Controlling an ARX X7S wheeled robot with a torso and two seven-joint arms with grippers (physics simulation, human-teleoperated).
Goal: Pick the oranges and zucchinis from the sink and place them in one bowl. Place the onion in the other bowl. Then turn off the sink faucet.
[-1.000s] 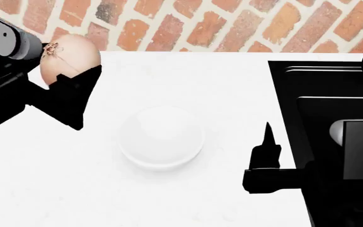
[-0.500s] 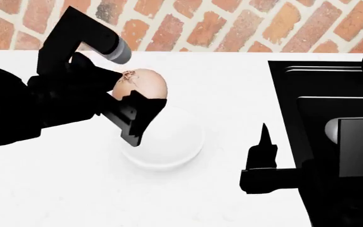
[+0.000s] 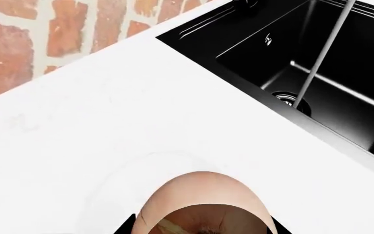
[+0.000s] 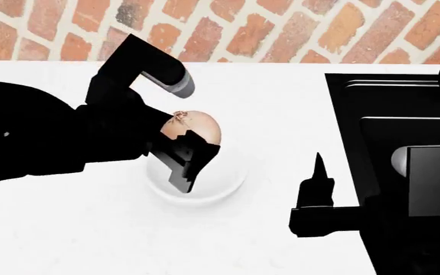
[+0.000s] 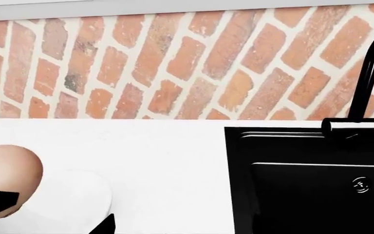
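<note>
The onion (image 4: 197, 127) is pale pinkish-tan with a browner underside, the bowl (image 4: 228, 182) and countertop (image 4: 266, 103) plain white, the sink (image 3: 343, 63) glossy black, the arms black with grey sections, and the wall (image 5: 174, 63) orange-red brick with pale mortar.

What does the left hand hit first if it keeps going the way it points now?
Most likely the white bowl: the left hand, shut on the onion, points down into it. Depth is unclear, so the gap left cannot be judged.

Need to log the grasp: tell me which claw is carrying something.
The left claw, shut on the onion over the white bowl. The right claw hangs apart with nothing in it.
</note>
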